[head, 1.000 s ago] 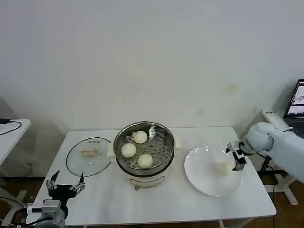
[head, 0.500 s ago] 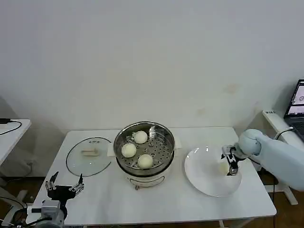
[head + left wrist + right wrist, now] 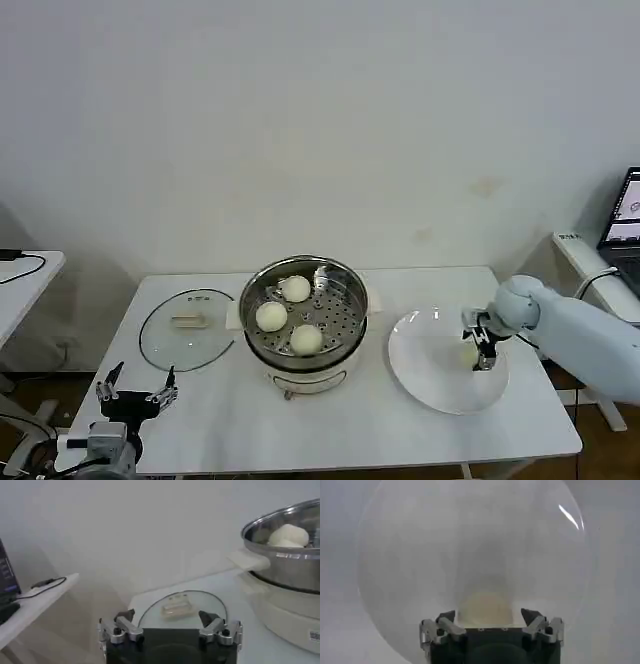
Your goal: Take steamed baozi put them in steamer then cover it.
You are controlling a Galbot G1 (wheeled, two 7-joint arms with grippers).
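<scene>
White plate (image 3: 440,385): right claw (image 3: 478,347) seemingly straddles 1 baozi (image 3: 485,609).

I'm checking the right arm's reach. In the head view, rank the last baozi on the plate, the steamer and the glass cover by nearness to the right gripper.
1. Baozi, on the plate at the right gripper.
2. Steamer, table centre.
3. Cover, far left.

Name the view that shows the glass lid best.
The head view: the whole lid lies flat on the table, left of the steamer, handle up. The left wrist view shows it low and at a slant beyond the left end effector, its near rim hidden.
</scene>
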